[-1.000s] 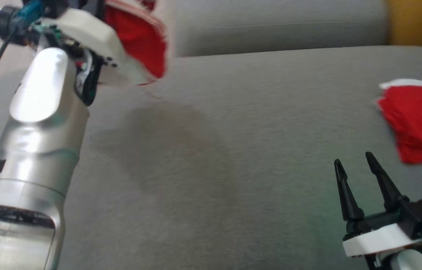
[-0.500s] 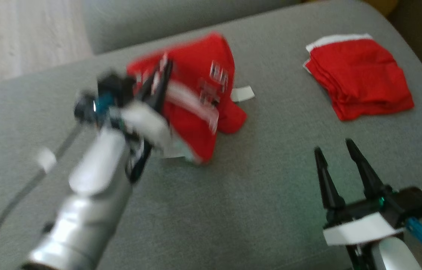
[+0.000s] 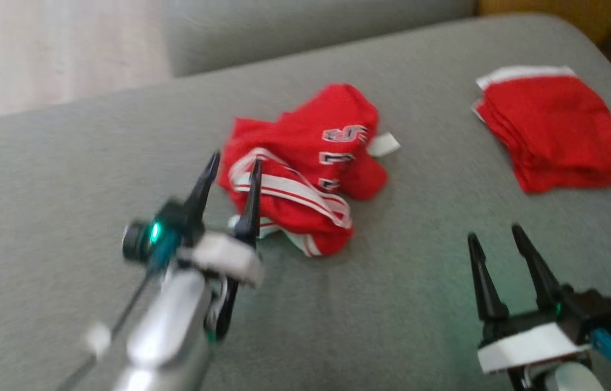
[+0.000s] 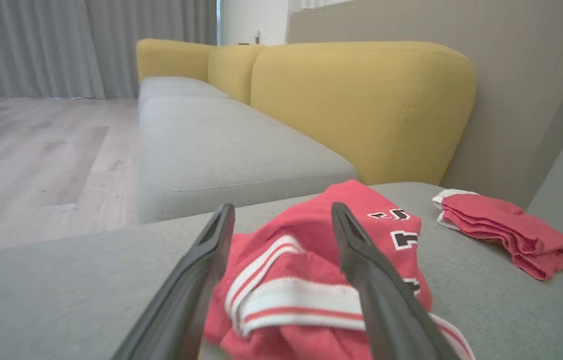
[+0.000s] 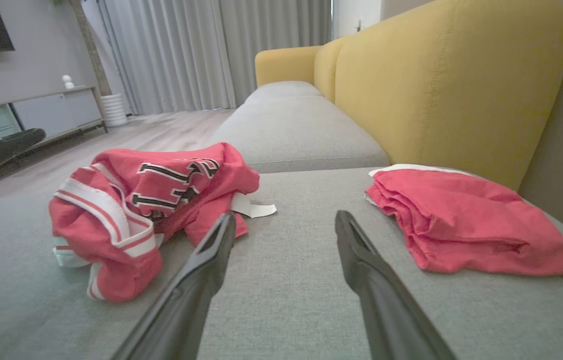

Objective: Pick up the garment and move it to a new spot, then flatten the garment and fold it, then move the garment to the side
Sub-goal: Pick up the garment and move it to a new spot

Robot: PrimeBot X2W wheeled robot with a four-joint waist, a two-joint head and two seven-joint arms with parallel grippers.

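Item: red garment [image 3: 305, 163], centre of the head view.

Marking: black block lettering [image 3: 344, 133] with white outline, on the garment's upper right part, turned sideways and broken by folds. One character reads as "S". The next looks like an "L" or a "U", and those below it are fragments. No whole word or number can be read.

Same lettering, left wrist view, right of centre: three partial characters, unreadable.

Same lettering, right wrist view, left of centre: stretched strokes, unreadable.

White tag [image 3: 383, 144], at the garment's right edge: too blurred to tell any print.
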